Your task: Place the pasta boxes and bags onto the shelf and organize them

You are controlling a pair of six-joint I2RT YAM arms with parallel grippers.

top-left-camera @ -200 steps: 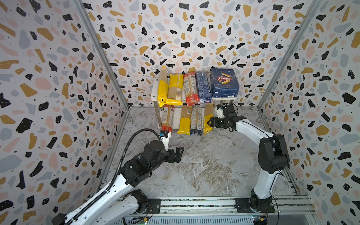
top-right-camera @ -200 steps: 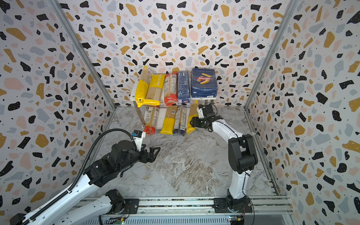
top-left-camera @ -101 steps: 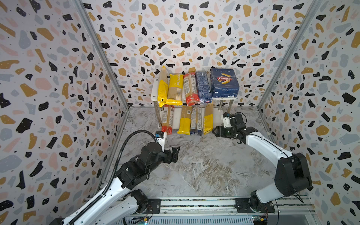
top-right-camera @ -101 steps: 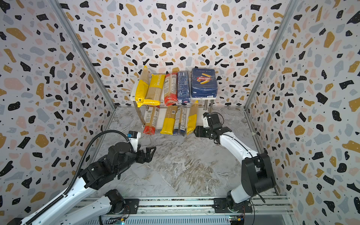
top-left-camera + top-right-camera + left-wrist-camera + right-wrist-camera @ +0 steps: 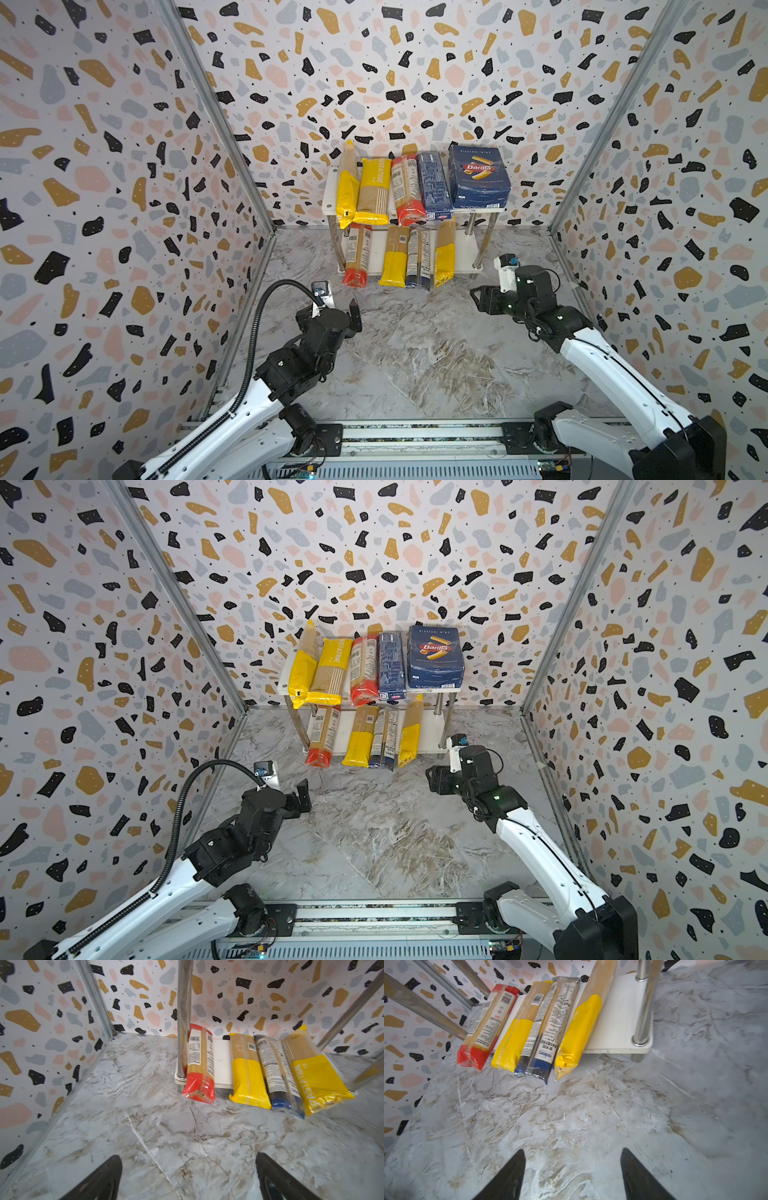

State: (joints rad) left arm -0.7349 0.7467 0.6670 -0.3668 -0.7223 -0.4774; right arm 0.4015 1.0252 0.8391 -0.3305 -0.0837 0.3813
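On the shelf (image 5: pixel 463 251), two pasta boxes (image 5: pixel 478 178), three bags (image 5: pixel 374 191) above, four below.

Top views look down; low wrist views share the shelf (image 5: pixel 222 1064).

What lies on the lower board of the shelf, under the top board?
Four spaghetti bags lie side by side: red-ended bag, yellow bag, blue-ended bag, second yellow bag. Their front ends overhang the lower board. Their back ends are covered by the top board.
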